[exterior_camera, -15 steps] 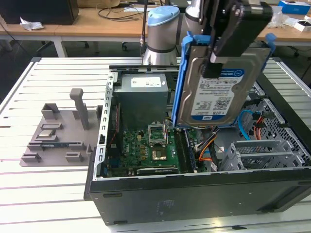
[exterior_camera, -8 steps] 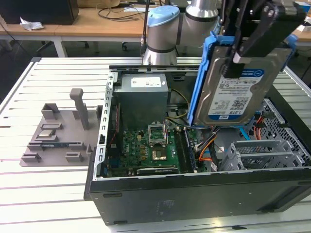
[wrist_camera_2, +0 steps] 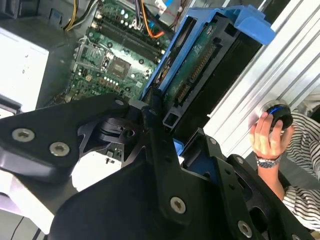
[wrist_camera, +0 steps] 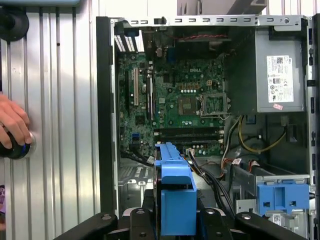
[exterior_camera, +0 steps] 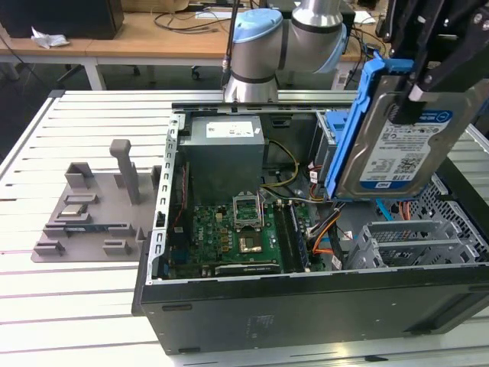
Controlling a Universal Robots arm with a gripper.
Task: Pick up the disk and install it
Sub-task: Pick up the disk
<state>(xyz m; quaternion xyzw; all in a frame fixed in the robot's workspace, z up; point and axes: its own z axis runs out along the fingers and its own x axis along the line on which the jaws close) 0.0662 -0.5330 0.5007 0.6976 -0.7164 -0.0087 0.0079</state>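
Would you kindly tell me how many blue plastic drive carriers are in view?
2 blue carriers. One wraps the disk held by the gripper over the open computer case; the other sits inside that case. More may be hidden.

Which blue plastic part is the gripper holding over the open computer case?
The disk, silver with blue side rails: the gripper clamps it over the case. The other, a bare blue latch, sits mounted inside it.
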